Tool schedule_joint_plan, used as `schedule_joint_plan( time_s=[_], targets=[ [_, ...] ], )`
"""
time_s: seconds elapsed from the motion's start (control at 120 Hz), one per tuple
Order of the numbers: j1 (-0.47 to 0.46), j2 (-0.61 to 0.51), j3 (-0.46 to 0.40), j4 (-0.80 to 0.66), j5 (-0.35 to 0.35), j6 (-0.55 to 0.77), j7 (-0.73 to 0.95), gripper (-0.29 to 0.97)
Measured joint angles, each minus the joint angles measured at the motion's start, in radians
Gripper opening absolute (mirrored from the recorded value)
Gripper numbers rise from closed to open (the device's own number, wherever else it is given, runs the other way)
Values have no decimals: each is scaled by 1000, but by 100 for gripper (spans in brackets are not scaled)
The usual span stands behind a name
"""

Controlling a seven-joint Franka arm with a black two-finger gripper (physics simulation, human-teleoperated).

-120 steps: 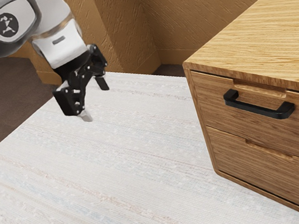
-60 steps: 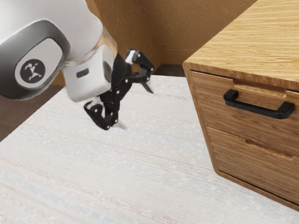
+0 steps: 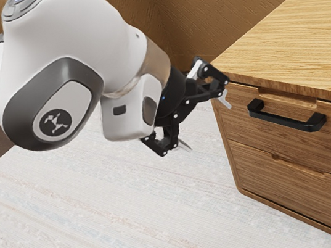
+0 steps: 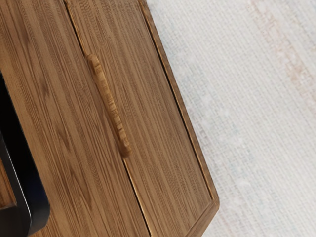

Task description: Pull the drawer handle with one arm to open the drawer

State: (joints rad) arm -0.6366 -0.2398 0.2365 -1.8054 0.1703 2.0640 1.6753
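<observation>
Hovering at the corner of a wood-grained cabinet [image 3: 290, 43], the black end effector [image 3: 206, 124] spreads its fingers [image 3: 212, 83] above the pale woven tabletop [image 3: 105, 220], apart from the drawer [image 3: 239, 97] with its slim black handle [image 3: 287, 116].

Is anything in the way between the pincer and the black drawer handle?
No, nothing visible. The open pincer hangs near the cabinet corner, and only bare drawer front lies between it and the handle.

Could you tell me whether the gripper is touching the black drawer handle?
Apart. The exterior view shows bare drawer front between the gripper and the black handle.
</observation>
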Motion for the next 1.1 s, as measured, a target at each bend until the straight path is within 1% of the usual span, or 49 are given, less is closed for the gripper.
schedule_joint_plan(
  time_s=[0.325, 0.65, 0.867, 1.058, 1.1],
  targets=[
    [-28, 70, -5, 45, 1, 33, 37, 68],
    [-20, 117, 2, 42, 2, 145, 58, 68],
    [-20, 150, 8, 30, 2, 184, 66, 68],
    [-15, 171, 12, 29, 3, 198, 71, 78],
    [-15, 170, 12, 20, 4, 200, 72, 84]
  ],
)
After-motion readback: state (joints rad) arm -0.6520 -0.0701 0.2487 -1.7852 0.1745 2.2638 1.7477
